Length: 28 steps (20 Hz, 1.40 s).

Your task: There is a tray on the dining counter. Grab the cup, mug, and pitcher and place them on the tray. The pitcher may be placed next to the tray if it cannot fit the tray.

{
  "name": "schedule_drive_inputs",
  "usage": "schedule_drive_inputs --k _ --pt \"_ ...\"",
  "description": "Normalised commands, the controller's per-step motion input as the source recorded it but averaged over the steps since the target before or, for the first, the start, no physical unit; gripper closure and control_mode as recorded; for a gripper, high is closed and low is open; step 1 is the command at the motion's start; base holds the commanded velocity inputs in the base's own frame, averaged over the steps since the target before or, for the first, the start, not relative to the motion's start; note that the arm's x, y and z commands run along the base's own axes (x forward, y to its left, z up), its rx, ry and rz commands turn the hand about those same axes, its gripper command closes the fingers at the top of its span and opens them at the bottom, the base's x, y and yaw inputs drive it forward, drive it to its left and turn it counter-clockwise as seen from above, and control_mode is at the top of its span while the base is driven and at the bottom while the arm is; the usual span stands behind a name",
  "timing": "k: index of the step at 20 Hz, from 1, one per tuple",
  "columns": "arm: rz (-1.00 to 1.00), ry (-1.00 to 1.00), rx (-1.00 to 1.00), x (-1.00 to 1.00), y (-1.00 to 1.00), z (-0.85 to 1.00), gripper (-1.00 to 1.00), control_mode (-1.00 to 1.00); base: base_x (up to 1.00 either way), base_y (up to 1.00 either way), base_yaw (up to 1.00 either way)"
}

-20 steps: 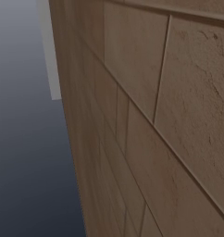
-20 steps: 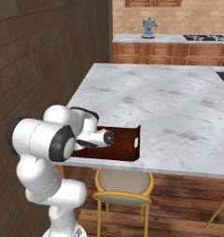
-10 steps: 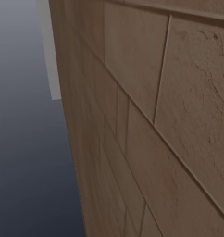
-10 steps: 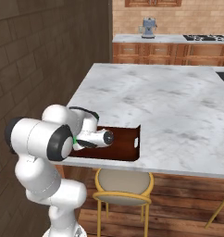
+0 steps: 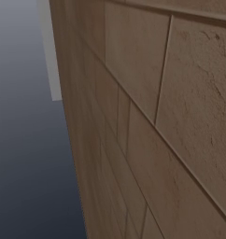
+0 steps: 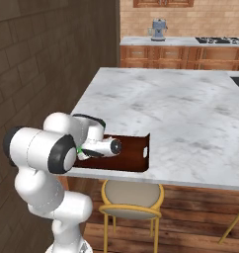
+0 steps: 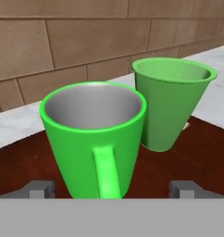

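mug [image 7: 96,139] between open fingers [image 7: 39,189], on tray [image 7: 197,143]

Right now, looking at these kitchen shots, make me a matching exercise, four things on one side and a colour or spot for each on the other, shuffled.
Things:
1. mug
2. cup
3. tray
4. stool

Descriptions:
A. dark brown, at the dining counter edge
B. green, handle facing the hand camera
C. yellow frame, under the counter edge
D. green, tapered, no handle

Pairs: 1-B, 2-D, 3-A, 4-C
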Motion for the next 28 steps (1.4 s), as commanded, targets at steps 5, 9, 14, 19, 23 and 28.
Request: schedule_drive_inputs --k 5,9,14,19,23,28 --pt "0.0 0.0 0.0 -0.16 -0.06 0.66 -1.0 -1.0 0.0 0.0 0.0" --pt "0.0 0.0 0.0 -0.42 -0.03 0.81 -1.0 -1.0 0.0 0.0 0.0" --pt "-0.04 0.0 0.0 -0.58 -0.11 0.86 -1.0 -1.0 0.0 0.0 0.0" --pt "-0.26 0.06 0.0 -0.52 -0.22 0.74 -1.0 -1.0 0.0 0.0 0.0" --pt "-0.4 0.08 0.0 -0.39 -0.22 0.68 -1.0 -1.0 0.0 0.0 0.0" --pt "-0.38 0.11 0.0 -0.44 -0.16 0.68 -1.0 -1.0 0.0 0.0 0.0"
